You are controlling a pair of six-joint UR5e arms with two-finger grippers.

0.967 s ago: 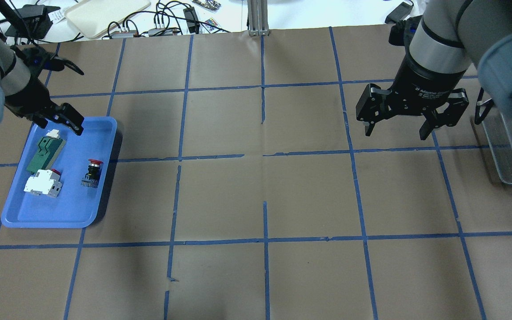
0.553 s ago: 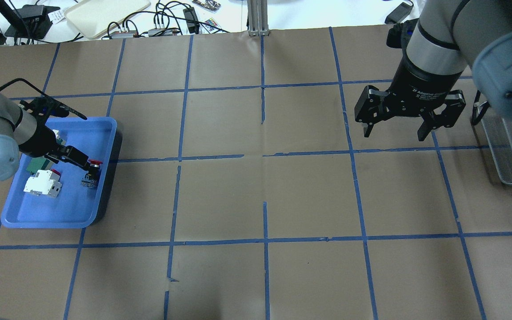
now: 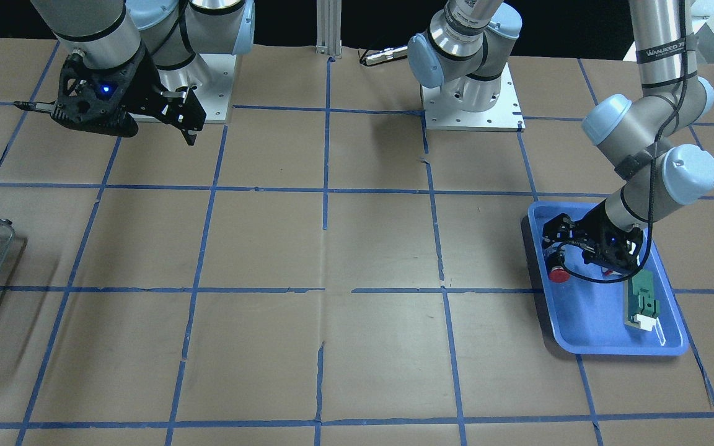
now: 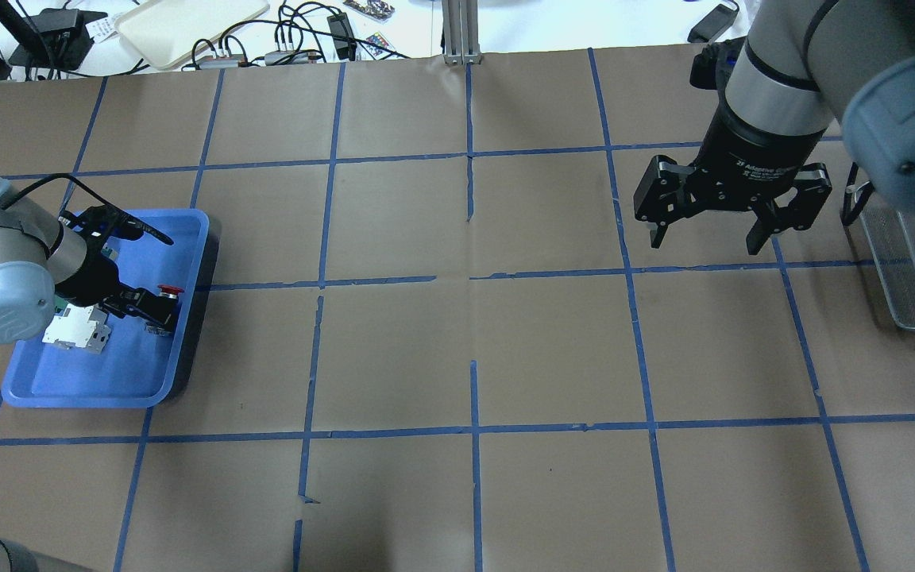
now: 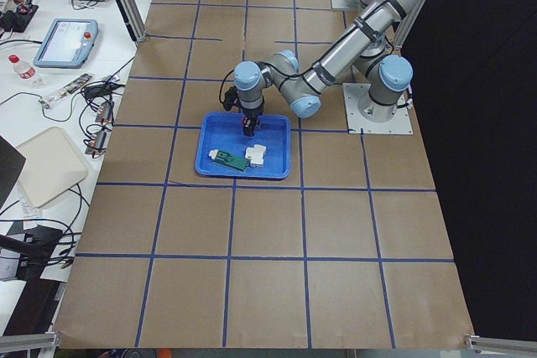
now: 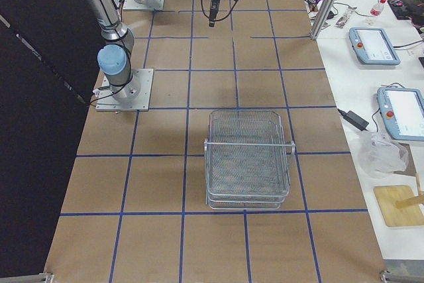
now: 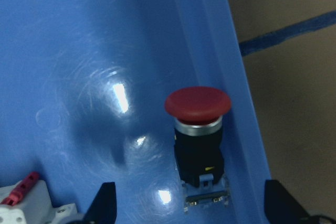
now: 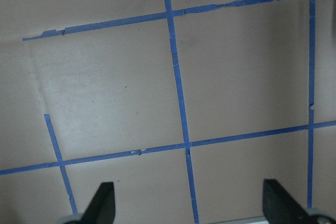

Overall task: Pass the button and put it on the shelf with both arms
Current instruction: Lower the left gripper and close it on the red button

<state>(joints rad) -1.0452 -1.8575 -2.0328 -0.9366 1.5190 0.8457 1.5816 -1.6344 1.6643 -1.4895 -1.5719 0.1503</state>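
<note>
Left gripper (image 7: 189,183) low inside the blue tray (image 4: 84,381), released, fingers (image 7: 106,205) spread wide, the button (image 7: 198,129) between them and touching neither. A second ago up over the tray's far left corner, above the green flat part (image 3: 642,302). Since then swung right, nearer the robot, and dropped to the button; already close beside it in the later of the two earlier views. Button itself in the same spot as before, just beside the tray's right wall, with the white block (image 4: 76,330) near on its left. Right gripper (image 4: 703,245) well apart at the right of the table, likewise spread and gripping nothing, hanging above bare paper, hardly shifted over that second. Underneath, brown paper (image 4: 394,349) across the whole tabletop, ruled into large squares with blue tape (image 4: 473,430). Wire-mesh shelf (image 6: 248,157) standing on the paper at the right end, well apart from tray and button. Beyond the far edge, a white bench (image 4: 418,24) strewn with cables (image 4: 299,24) and bearing a cream-coloured tray (image 4: 187,24). Button lying on its side on the tray floor, long axis running near to far, roughly along the tray's right wall. Red mushroom head toward the far side, silver-ringed black body and base toward the robot.
</note>
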